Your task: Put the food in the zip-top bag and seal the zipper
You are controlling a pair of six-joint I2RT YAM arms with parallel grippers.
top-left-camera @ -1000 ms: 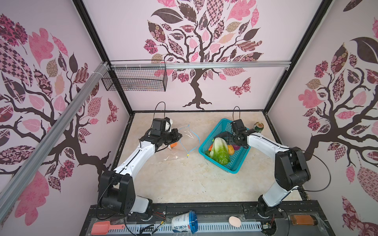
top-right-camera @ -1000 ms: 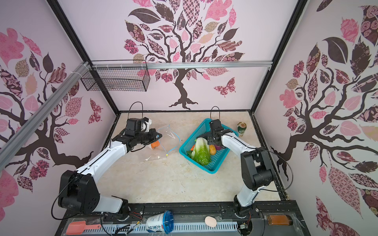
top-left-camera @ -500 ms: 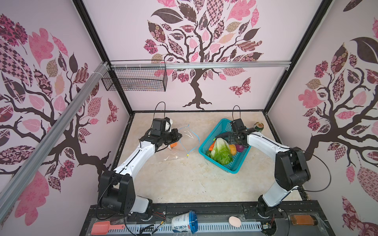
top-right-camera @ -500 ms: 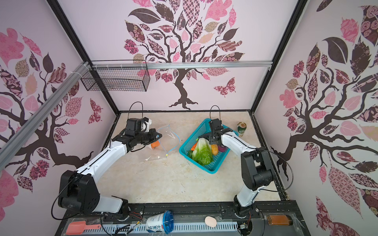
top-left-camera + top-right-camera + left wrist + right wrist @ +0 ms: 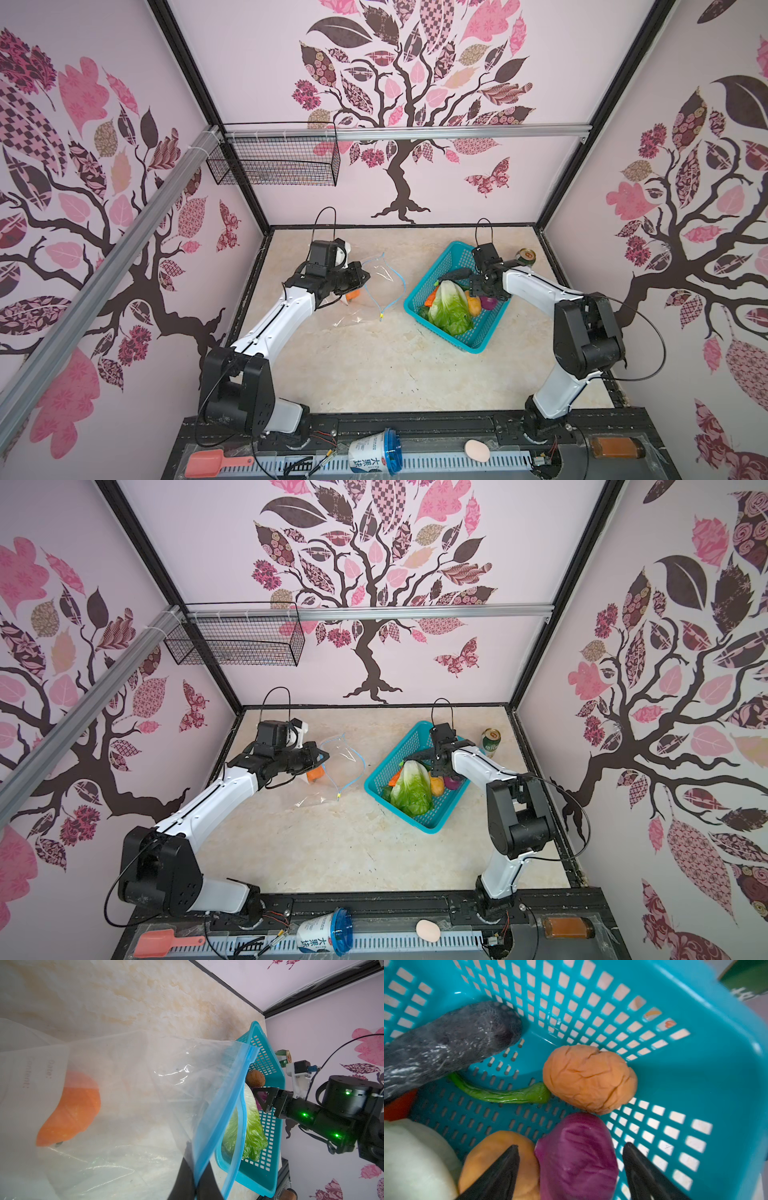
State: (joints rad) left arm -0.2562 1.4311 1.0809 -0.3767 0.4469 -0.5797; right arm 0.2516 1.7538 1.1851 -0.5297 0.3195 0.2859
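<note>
The clear zip-top bag (image 5: 371, 291) lies left of the teal basket, its blue zipper (image 5: 220, 1124) standing open in a loop with the yellow slider (image 5: 380, 317) at the near end. My left gripper (image 5: 196, 1169) is shut on the bag's mouth edge, also seen in both top views (image 5: 362, 277) (image 5: 323, 756). An orange pumpkin piece (image 5: 72, 1107) is inside the bag. My right gripper (image 5: 570, 1147) hangs open in the basket, its jaws on either side of the purple onion (image 5: 577, 1155). Around it lie the cabbage (image 5: 451, 307), tan potatoes (image 5: 589, 1078), a carrot (image 5: 432, 294) and a dark piece (image 5: 446, 1043).
The teal mesh basket (image 5: 478, 347) sits right of centre, with a green pepper (image 5: 508, 1096) on its floor. A green drink can (image 5: 526, 257) stands behind it near the right wall. A cup (image 5: 374, 455), an egg-shaped thing (image 5: 477, 450) and a red scoop (image 5: 208, 463) lie on the front rail.
The right gripper has shifted slightly inside the basket and the cabbage has turned a little. The left arm holds still with the bag.
</note>
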